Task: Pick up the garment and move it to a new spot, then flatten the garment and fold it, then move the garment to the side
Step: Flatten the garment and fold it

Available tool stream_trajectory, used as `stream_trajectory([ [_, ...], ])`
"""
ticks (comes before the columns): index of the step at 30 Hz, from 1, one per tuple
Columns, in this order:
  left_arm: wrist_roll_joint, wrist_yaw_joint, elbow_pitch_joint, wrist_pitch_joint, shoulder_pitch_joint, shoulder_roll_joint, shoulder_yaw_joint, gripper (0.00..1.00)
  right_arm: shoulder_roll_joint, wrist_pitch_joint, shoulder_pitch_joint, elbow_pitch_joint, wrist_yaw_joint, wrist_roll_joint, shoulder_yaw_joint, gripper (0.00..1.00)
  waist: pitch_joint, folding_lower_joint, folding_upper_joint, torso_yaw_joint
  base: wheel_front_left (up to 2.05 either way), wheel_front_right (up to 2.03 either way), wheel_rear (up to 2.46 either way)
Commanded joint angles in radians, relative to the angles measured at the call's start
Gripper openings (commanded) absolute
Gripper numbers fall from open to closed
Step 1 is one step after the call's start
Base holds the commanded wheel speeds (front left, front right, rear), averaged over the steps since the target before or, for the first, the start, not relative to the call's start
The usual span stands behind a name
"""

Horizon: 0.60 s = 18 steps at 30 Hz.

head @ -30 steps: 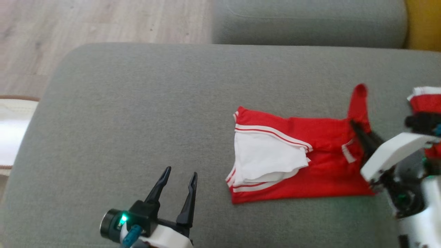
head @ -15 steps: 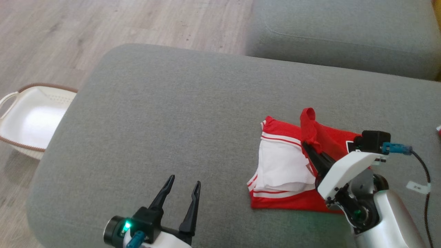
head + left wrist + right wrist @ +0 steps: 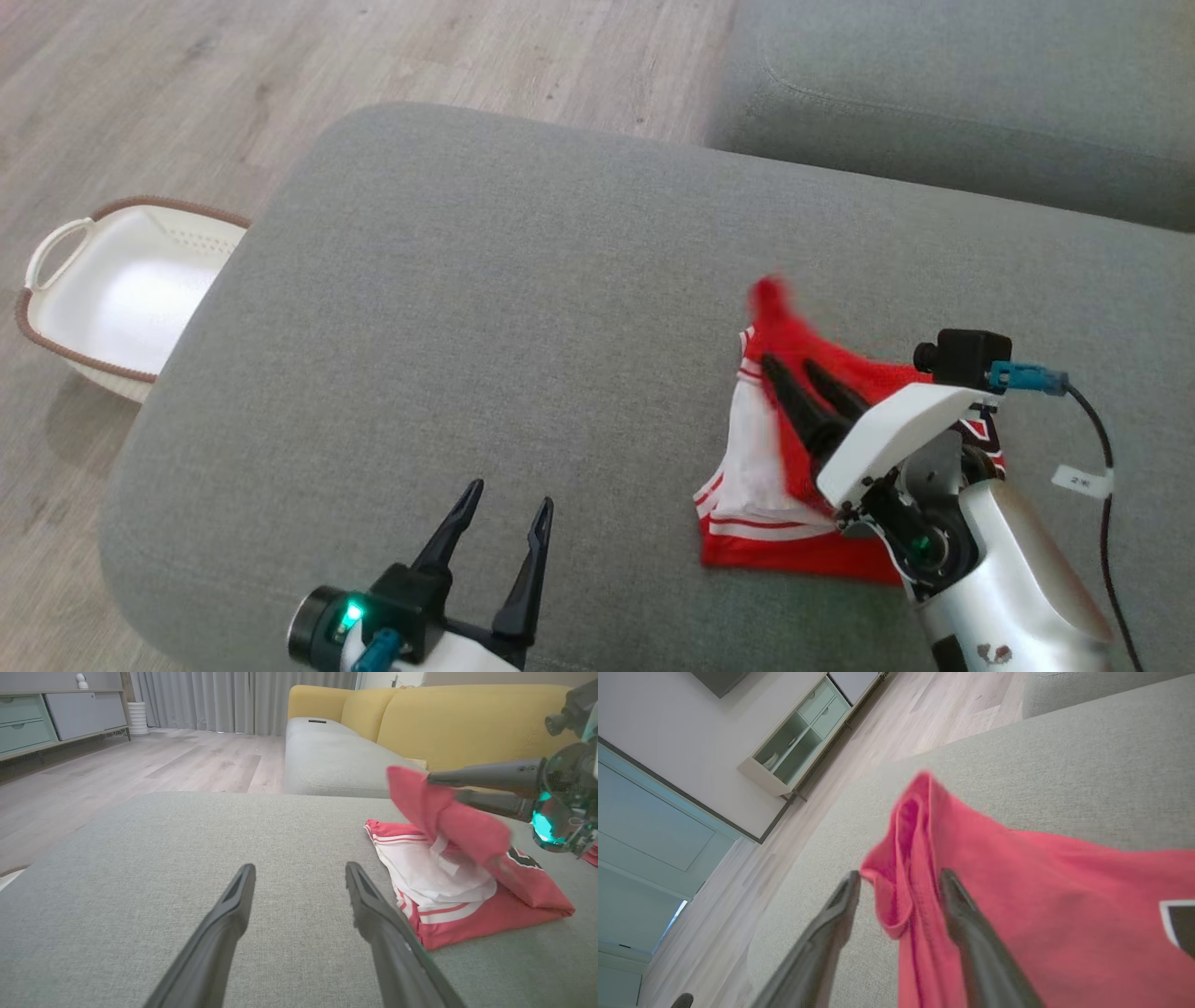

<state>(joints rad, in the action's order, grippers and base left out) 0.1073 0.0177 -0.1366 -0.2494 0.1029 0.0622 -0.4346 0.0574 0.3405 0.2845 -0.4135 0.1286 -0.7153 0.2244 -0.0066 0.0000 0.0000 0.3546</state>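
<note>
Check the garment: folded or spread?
Folded, partly: garment lies in layers on the cushion, one red flap lifted between the right gripper's parted fingers.

Left tool [image 3: 511,495] low, fingers spread wide; right tool [image 3: 789,362] extended forward, fingers parted.

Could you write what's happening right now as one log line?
fold | right gripper open, flap of garment between jaws | left gripper open, empty

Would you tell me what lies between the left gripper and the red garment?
Only bare grey cushion separates the left gripper from the garment, seen in the head view.
</note>
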Motion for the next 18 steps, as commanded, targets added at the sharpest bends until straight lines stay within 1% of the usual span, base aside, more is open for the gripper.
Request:
stream_trajectory([
  [1,-0.003,0.007,0.03,-0.012,-0.029,-0.011,0.033,1.0,-0.007,-0.018,0.058,0.031,0.002,-0.012,0.026,1.0,0.005,0.0,0.0,-0.008,0.0,0.0,0.0],
  [5,-0.001,0.01,0.03,-0.012,-0.029,-0.012,0.036,1.0,-0.007,-0.023,0.057,0.047,0.002,-0.023,0.023,1.0,0.008,0.0,0.0,-0.025,0.0,0.0,0.0],
  [8,0.0,0.014,0.033,-0.012,-0.03,-0.012,0.04,1.0,-0.001,-0.028,0.043,0.08,0.002,-0.008,-0.005,1.0,0.007,0.0,0.0,-0.049,0.0,0.0,0.0],
  [15,0.002,0.023,0.041,-0.012,-0.027,-0.012,0.061,1.0,0.062,-0.058,-0.03,0.144,0.002,0.011,-0.088,1.0,-0.005,0.0,0.0,-0.108,0.0,0.0,0.0],
  [18,0.011,0.028,0.048,-0.012,-0.017,-0.012,0.084,1.0,0.098,-0.11,-0.068,0.165,0.002,0.046,-0.089,1.0,-0.016,0.0,0.0,-0.141,0.0,0.0,0.0],
])
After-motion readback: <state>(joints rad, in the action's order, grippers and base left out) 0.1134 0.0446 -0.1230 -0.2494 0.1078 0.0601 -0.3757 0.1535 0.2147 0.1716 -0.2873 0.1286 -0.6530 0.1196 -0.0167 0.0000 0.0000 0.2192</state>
